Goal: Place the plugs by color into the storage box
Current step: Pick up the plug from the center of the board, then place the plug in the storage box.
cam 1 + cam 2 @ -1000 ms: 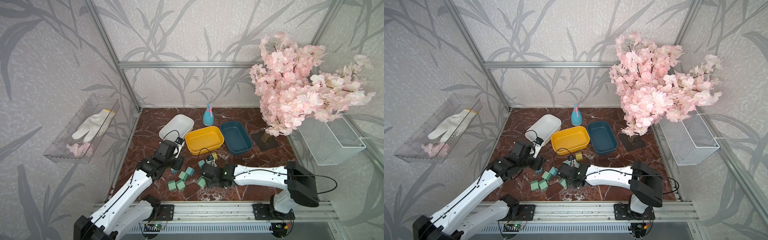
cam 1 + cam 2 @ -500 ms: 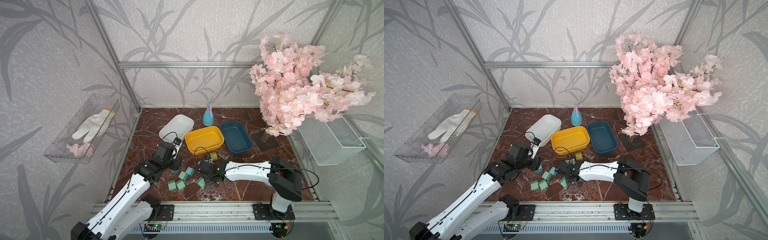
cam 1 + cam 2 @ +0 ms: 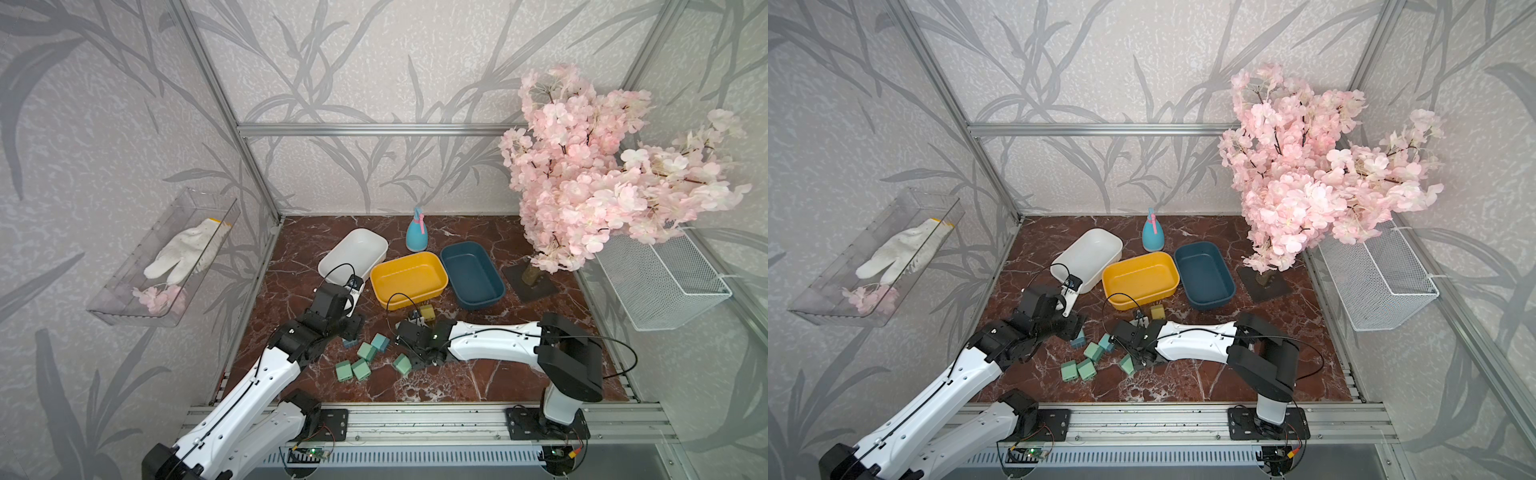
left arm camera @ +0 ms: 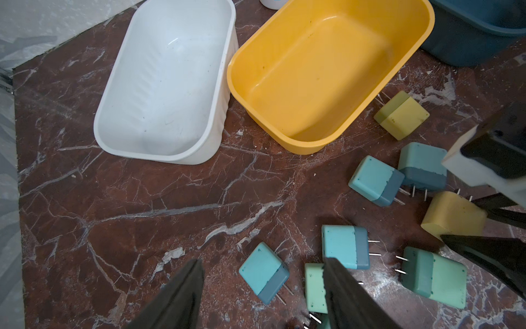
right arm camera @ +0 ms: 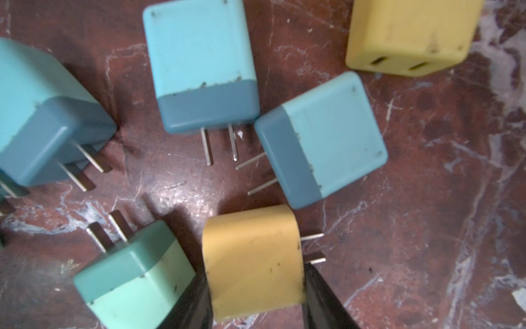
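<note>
Yellow plug point(image 5: 250, 239) is clamped between the right gripper point(image 5: 255, 273) fingers, low in the cluster on the marble table point(image 3: 478, 386). Its prongs lie flat and poke out sideways past one finger. The yellow box point(image 3: 415, 296) sits just beyond it, farther back, so I'd judge the next move as lift, then a short reach forward. Right wrist view shows the grip; in both top views that plug hides under the gripper and only the spare yellow plug point(image 3: 427, 312) shows, while the left wrist view has the left gripper point(image 4: 263, 260) fingers apart, straddling a teal plug point(image 4: 260, 273), closed on nothing.
</note>
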{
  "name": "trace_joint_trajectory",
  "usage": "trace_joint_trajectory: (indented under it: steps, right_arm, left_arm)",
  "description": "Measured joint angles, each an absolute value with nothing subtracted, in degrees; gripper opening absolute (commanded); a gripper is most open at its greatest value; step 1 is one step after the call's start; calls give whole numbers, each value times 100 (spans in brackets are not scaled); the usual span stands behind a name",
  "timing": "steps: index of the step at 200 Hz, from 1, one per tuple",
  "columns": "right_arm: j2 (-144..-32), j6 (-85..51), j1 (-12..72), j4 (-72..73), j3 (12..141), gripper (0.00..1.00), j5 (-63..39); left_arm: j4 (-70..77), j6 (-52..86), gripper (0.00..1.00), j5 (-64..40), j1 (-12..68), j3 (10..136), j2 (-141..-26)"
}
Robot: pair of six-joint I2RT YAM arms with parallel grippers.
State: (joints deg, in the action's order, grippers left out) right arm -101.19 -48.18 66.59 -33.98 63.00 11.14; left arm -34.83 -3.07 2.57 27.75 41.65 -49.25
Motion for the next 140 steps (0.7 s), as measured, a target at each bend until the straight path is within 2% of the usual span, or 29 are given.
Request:
trace_joint_trajectory:
  steps: [60, 83, 113, 140]
  right_arm:
    - [-8833, -4512, 6650, -4049, 6307, 35, 1050]
    - [-8501, -4193, 6287, -4167, 6464, 34, 882]
    - [-8514, -3605, 5636, -4261, 6997, 34, 827]
    - [-8982, -3061, 5216, -4292, 7828, 33, 847]
  left_arm:
    - [-3376, -259, 73, -401, 2775, 4174, -4932]
    - [-3369, -193, 73, -740, 2775, 4287, -5052]
    - [-3391, -244, 73, -834, 2777, 4552, -5323]
    - [-3417, -510, 73, -836, 2777, 4674, -5422]
